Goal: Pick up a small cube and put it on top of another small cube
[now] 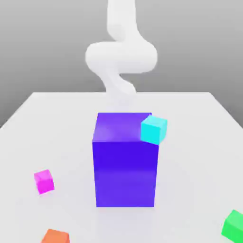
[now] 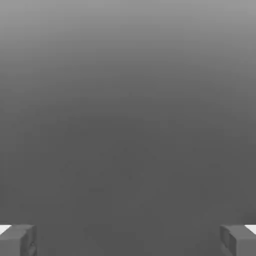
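The small magenta cube [image 1: 44, 181] sits on the white table [image 1: 199, 142] toward the exterior view's left, well apart from the big blue-violet block [image 1: 125, 161]. A cyan cube [image 1: 154, 129] shows against that block's upper right corner; I cannot tell whether it touches it. A green cube [image 1: 234, 225] lies at the front right. My white arm [image 1: 121, 57] curls down behind the block. In the hand view my gripper [image 2: 128, 241] is open, its fingertips [image 2: 17, 240] spread wide with nothing between them, facing a plain grey background.
An orange cube [image 1: 56, 236] lies at the front edge, to the exterior view's left. The tall blue-violet block stands mid-table between my arm and the front cubes. Bare table lies between the magenta cube and the block.
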You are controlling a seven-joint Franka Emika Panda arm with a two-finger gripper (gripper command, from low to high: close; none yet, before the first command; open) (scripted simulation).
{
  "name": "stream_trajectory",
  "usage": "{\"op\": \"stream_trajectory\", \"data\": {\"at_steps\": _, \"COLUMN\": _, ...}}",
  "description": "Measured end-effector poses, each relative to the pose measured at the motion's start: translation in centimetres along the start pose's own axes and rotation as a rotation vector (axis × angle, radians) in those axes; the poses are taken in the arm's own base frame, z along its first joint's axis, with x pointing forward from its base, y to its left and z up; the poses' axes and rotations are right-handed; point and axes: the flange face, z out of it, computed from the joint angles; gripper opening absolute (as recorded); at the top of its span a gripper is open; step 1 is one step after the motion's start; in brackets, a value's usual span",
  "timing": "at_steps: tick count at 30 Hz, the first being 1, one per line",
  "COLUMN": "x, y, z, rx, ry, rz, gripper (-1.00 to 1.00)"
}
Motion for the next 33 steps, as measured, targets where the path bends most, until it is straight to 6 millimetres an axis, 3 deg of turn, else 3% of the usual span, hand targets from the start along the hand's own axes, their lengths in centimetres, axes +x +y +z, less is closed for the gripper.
{"op": "stream_trajectory", "data": {"at_steps": 5, "x": 1.9, "y": 7.3, "z": 12.1, "rx": -0.207, "ry": -0.033, "rz": 0.192, "gripper": 0.0}}
{"op": "stream_trajectory", "data": {"at_steps": 10, "x": 1.7, "y": 17.3, "z": 21.1, "rx": -0.386, "ry": -0.075, "rz": 0.391, "gripper": 0.0}}
{"op": "stream_trajectory", "data": {"at_steps": 15, "x": -1.0, "y": 28.4, "z": 27.3, "rx": -0.544, "ry": -0.128, "rz": 0.603, "gripper": 0.0}}
{"op": "stream_trajectory", "data": {"at_steps": 20, "x": -6.2, "y": 39.2, "z": 30.5, "rx": -0.683, "ry": -0.189, "rz": 0.841, "gripper": 0.0}}
{"op": "stream_trajectory", "data": {"at_steps": 22, "x": -7.9, "y": 41.2, "z": 31.8, "rx": -0.706, "ry": -0.206, "rz": 0.878, "gripper": 0.0}}
{"op": "stream_trajectory", "data": {"at_steps": 27, "x": -10.5, "y": 43.8, "z": 35.3, "rx": -0.714, "ry": -0.211, "rz": 0.888, "gripper": 0.0}}
{"op": "stream_trajectory", "data": {"at_steps": 28, "x": -10.9, "y": 44.2, "z": 35.9, "rx": -0.715, "ry": -0.211, "rz": 0.888, "gripper": -1.0}}
{"op": "stream_trajectory", "data": {"at_steps": 33, "x": -10.9, "y": 44.2, "z": 35.9, "rx": -0.715, "ry": -0.21, "rz": 0.887, "gripper": -1.0}}
